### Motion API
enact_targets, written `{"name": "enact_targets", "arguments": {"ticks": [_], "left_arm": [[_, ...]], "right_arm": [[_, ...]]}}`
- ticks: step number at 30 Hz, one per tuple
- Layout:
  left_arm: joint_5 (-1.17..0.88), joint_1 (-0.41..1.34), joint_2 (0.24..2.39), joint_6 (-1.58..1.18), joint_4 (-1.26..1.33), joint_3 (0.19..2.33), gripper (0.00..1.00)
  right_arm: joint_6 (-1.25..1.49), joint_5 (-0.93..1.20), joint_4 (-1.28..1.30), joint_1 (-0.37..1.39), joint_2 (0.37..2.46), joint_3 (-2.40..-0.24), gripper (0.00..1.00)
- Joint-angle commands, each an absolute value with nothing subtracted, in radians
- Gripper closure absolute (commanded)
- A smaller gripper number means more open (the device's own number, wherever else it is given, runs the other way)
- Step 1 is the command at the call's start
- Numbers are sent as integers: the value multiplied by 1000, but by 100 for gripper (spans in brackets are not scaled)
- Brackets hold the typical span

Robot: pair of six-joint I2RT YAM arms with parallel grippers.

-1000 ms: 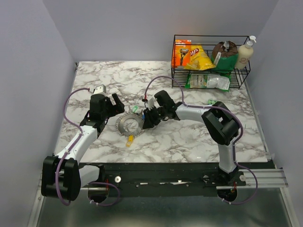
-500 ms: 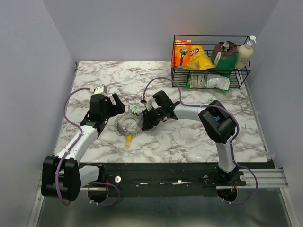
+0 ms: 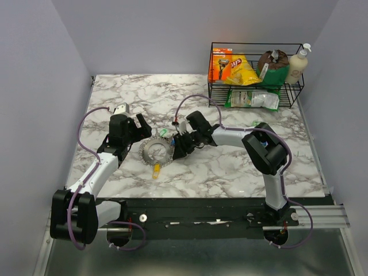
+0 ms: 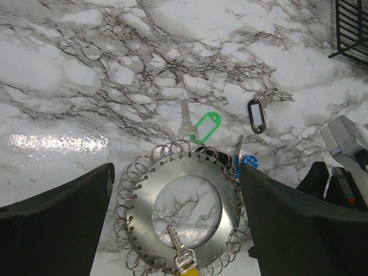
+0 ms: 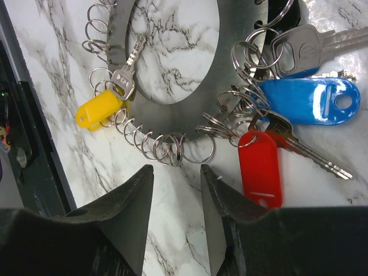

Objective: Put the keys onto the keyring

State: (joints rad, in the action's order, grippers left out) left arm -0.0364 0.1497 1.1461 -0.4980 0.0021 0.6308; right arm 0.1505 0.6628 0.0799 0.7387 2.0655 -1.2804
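The marble bench point(image 3: 230, 167) carries the keyring point(image 3: 156, 151), lying flat left of centre. The left tool point(image 4: 175, 169) hangs at its 10 o'clock with fingers wide apart, and the right tool point(image 5: 175, 172) at its 3 o'clock shows a narrow gap with nothing inside. In the right wrist view a blue key point(image 5: 307, 100) and a red key point(image 5: 260, 167) sit on the coils near 4 o'clock, while a green key point(image 4: 205, 127) lies at 12 o'clock in the left wrist view, perhaps only touching.

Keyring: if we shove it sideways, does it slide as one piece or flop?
Probably slides as one stiff piece: the keyring is a flat metal disc lying on the glossy table. The small loops and tagged keys look loose, so they would likely trail and snag.
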Motion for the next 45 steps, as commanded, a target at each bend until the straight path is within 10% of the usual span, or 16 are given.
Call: {"name": "enact_targets", "arguments": {"ticks": [1, 28, 36, 45], "left_arm": [[-49, 143, 1144, -491, 14, 638, 1], [-51, 143, 1146, -500, 25, 629, 1], [-46, 144, 1135, -495, 3, 650, 1], [-60, 143, 1046, -495, -48, 655, 1]], "right_arm": [[205, 604, 29, 746, 2023, -1209, 50], [377, 719, -241, 746, 2091, -1144, 68], [357, 721, -227, 746, 2088, -1163, 97], [308, 709, -221, 747, 1993, -1170, 99]]}}
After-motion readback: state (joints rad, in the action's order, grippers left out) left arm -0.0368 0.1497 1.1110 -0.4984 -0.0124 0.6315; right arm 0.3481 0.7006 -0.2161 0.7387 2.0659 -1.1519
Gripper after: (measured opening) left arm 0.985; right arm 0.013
